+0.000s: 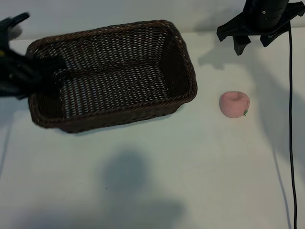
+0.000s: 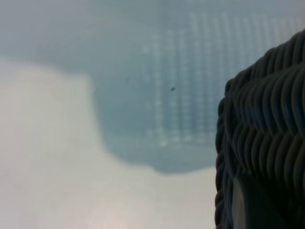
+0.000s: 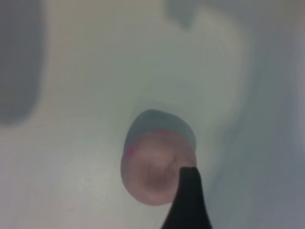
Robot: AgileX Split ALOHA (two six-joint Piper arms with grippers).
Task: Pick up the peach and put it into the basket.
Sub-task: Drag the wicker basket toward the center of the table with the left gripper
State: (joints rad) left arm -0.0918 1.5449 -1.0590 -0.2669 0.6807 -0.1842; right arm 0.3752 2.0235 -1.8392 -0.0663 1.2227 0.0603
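Peach [image 1: 234, 104] on table at basket's [image 1: 114, 76] three o'clock, not grasped. My right gripper [image 1: 251, 44] jaws spread, hovering at peach's twelve. Left gripper [image 1: 45, 71] pinching basket's nine-o'clock rim. Pick and drop remain.

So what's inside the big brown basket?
The basket shows only its woven floor and walls; the peach sits outside on the table. The left end effector covers the left end, so that corner can't be checked.

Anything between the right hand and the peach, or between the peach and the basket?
Nothing visible. The open right hand hangs above the peach, with bare table between the peach and the basket.
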